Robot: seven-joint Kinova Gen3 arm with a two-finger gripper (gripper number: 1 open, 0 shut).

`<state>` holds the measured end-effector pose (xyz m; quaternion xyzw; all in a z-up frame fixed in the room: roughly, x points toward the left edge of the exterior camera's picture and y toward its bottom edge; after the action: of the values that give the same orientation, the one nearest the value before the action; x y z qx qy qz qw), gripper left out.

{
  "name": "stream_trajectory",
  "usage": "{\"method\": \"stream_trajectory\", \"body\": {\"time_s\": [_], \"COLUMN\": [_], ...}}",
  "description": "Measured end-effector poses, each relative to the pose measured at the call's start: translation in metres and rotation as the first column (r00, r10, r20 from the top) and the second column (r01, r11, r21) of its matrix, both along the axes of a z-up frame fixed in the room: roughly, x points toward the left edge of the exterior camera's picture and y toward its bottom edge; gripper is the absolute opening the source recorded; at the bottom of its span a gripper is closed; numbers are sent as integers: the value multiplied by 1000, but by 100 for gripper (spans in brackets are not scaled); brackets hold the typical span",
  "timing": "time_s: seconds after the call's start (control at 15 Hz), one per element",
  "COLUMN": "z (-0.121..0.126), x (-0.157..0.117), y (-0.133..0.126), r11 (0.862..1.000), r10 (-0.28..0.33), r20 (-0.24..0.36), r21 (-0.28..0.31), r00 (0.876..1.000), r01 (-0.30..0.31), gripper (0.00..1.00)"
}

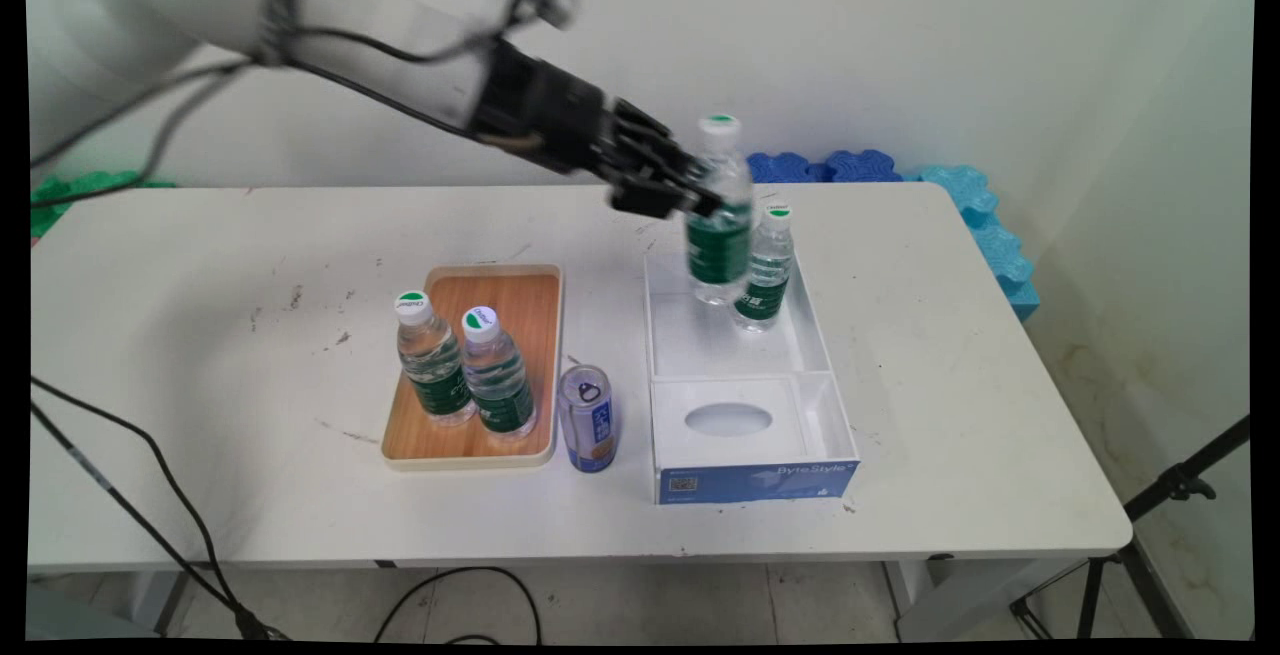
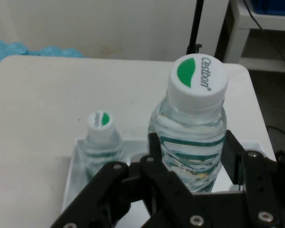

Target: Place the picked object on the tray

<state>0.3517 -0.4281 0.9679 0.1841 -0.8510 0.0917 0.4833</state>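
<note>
My gripper point(image 1: 705, 197) is shut on a clear water bottle point(image 1: 719, 215) with a green label and a white-and-green cap, holding it upright above the far compartment of the white box point(image 1: 662, 320). In the hand view the held bottle point(image 2: 194, 133) stands between my fingers point(image 2: 154, 152), which press its sides below the shoulder. A second, smaller-looking bottle point(image 1: 767, 268) stands in that same compartment just to the right of the held one; in the hand view this bottle point(image 2: 101, 142) stands to the held bottle's left.
A wooden tray point(image 1: 520, 300) left of the box carries two more water bottles point(image 1: 433, 360) point(image 1: 497, 372). A drink can point(image 1: 587, 419) stands between tray and box. The box's near compartment point(image 1: 728, 421) has an oval cut-out. Blue foam blocks point(image 1: 985, 225) lie at the table's far right.
</note>
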Motion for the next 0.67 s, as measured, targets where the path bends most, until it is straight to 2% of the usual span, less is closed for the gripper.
{"method": "stream_trajectory", "body": {"time_s": [0.13, 0.33, 0.47, 0.67], "z": [21, 33, 29, 10], "x": [37, 84, 112, 150], "y": [10, 15, 16, 22], "r11": [1000, 999, 999, 999], "r10": [-7, 23, 44, 54], "r20": [21, 70, 107, 166], "r21": [-19, -28, -18, -8], "r00": [1000, 997, 993, 985], "r01": [8, -21, -43, -53], "gripper": [0, 0, 0, 0]}}
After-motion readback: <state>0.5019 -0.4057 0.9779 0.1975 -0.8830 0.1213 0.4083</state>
